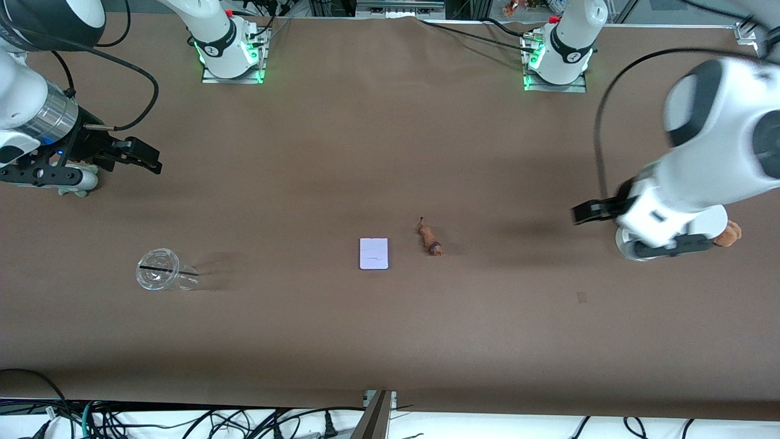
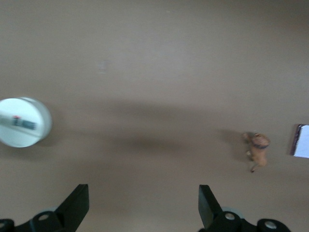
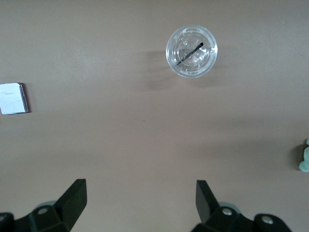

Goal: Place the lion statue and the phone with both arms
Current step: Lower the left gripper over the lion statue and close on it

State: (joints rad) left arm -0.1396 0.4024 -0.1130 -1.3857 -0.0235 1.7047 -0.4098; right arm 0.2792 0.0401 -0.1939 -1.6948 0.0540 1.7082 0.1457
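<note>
The lion statue (image 1: 429, 239), a small orange-brown figurine, lies on the brown table near its middle. The phone (image 1: 373, 253), a pale flat slab, lies just beside it toward the right arm's end. My left gripper (image 1: 580, 214) is open and empty above the table, between the lion and the left arm's end. Its wrist view shows the lion (image 2: 258, 147) and the edge of the phone (image 2: 301, 141) ahead of the open fingers (image 2: 77, 205). My right gripper (image 1: 152, 160) is open and empty above the right arm's end. Its wrist view shows the phone (image 3: 13, 98).
A clear plastic cup with a dark straw (image 1: 159, 269) stands toward the right arm's end, also in the right wrist view (image 3: 191, 51). A white round-based stand (image 1: 627, 250) and a brown plush (image 1: 729, 233) sit under the left arm. A pale plush (image 3: 304, 158) shows at one edge.
</note>
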